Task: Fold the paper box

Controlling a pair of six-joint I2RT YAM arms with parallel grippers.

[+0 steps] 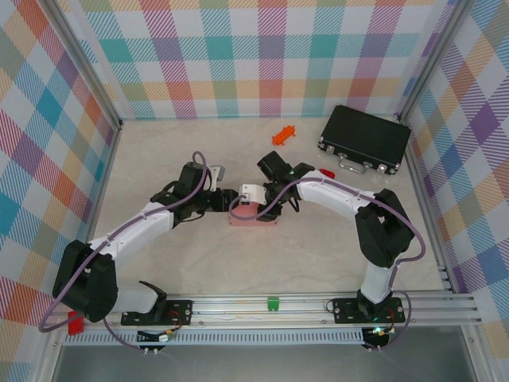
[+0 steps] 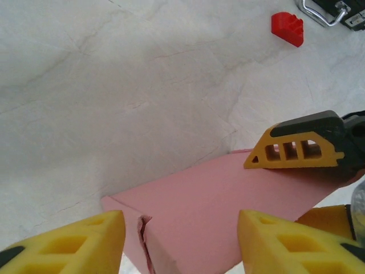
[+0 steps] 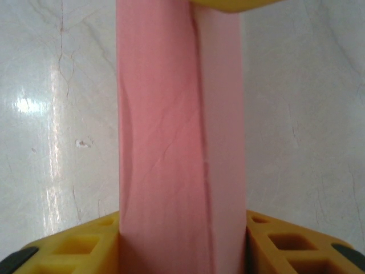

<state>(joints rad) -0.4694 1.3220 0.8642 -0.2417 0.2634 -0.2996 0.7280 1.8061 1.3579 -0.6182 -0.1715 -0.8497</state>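
The paper box (image 1: 254, 217) is a small pink rectangular box lying on the table's middle. My right gripper (image 1: 261, 205) is shut on it; in the right wrist view its yellow fingers (image 3: 85, 245) press both long sides of the box (image 3: 171, 114). My left gripper (image 1: 227, 200) stands open at the box's left end. In the left wrist view its fingertips (image 2: 74, 240) straddle that end of the box (image 2: 217, 194), where a flap seam gapes slightly. One finger of the right gripper (image 2: 296, 151) rests on the box's far part.
A black hard case (image 1: 366, 139) lies at the back right, its handle (image 2: 325, 14) facing the arms. An orange object (image 1: 282, 134) sits near the back wall. A small red object (image 1: 324, 173) (image 2: 287, 27) lies right of the box. Plaid walls enclose the table.
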